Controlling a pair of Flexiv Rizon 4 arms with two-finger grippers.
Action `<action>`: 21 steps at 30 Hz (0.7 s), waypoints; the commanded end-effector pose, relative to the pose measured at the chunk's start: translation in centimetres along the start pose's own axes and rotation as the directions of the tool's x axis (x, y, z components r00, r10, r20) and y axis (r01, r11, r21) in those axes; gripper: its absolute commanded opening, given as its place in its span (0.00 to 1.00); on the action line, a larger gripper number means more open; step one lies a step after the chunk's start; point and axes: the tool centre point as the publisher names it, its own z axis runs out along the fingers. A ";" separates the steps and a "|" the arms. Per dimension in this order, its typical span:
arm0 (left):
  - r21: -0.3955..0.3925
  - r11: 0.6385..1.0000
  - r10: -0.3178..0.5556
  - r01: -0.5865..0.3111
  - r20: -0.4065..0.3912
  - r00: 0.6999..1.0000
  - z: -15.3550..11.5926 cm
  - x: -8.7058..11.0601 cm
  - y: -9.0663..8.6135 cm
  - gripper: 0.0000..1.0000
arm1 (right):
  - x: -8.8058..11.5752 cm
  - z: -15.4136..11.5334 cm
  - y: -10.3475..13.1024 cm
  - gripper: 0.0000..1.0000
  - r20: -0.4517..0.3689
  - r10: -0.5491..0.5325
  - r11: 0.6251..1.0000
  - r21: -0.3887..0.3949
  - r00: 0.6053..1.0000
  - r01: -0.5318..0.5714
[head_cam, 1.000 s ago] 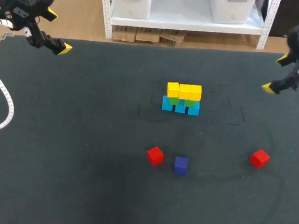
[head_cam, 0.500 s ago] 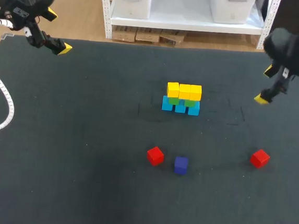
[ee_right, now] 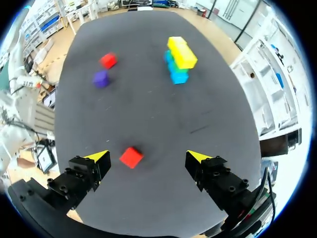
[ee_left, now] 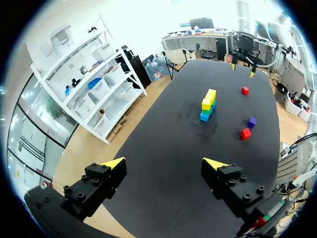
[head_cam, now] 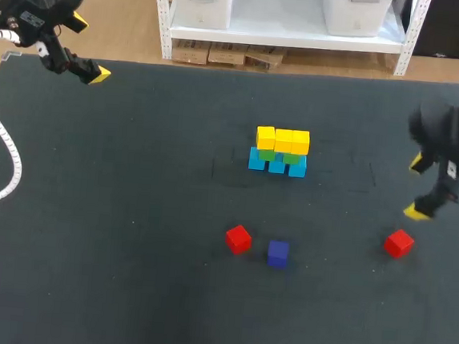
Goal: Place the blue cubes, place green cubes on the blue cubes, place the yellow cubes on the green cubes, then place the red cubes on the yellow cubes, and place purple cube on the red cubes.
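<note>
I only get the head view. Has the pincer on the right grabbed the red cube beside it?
Observer: No. Its wrist view shows the right pincer open. The red cube lies ahead of it, nearer one finger and touching neither.
Operator: And the pincer on the left, is it carrying anything?
Observer: Nothing. Its wrist view shows the left pincer open, with no cube between its fingers.
</note>
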 end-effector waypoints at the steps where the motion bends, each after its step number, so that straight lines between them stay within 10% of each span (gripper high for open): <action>1: 0.002 1.000 0.002 -0.002 0.005 1.000 0.0 0.1 0.0 1.00 | 0.8 0.6 2.1 1.00 -0.027 -0.035 0.999 -0.011 0.999 0.035; 21: 0.002 1.000 0.002 -0.002 0.005 1.000 0.0 0.1 0.0 1.00 | 2.5 5.4 5.0 1.00 -0.121 0.148 0.979 -0.124 0.982 -0.163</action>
